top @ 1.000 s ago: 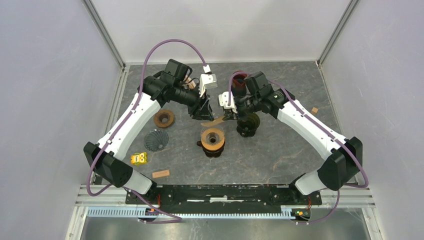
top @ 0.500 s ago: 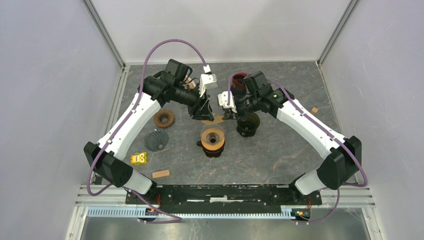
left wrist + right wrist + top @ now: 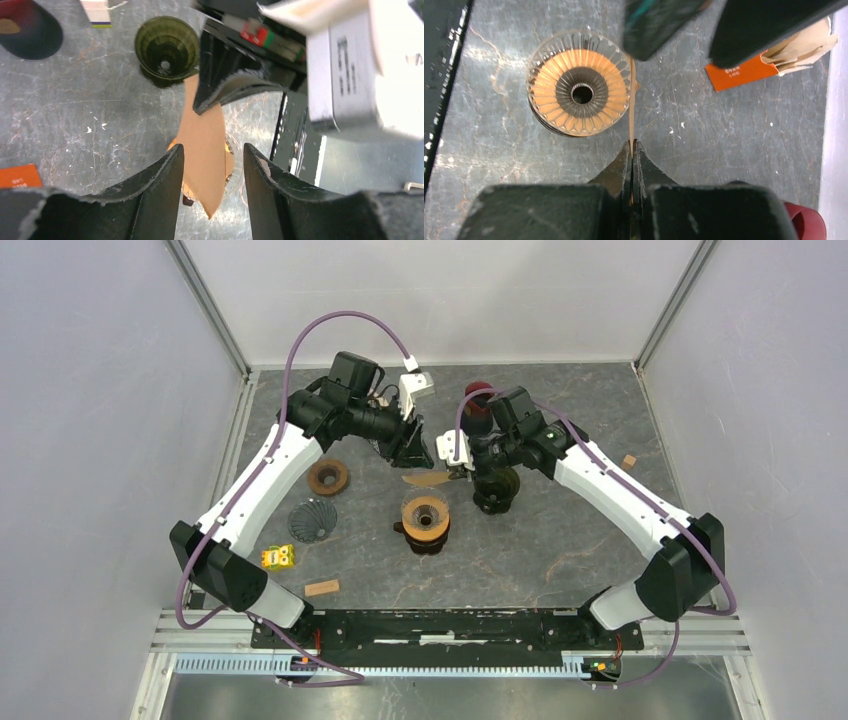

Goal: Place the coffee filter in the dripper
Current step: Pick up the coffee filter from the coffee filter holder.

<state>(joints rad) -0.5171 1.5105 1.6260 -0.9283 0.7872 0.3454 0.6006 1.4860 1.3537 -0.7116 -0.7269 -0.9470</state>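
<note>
Right wrist view: coffee filter (image 3: 631,110) pinched flat in right jaws, left jaws parted, empty; spread open before lowering into dripper (image 3: 556,95) ahead-left.

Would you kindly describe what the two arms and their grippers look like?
The left arm and right arm both have white link shells with black joints and bases. Each carries a purple cable and a white camera box at the wrist. The left gripper and right gripper have black tapered fingers with rough edges. A small green light shows on the right arm.
</note>
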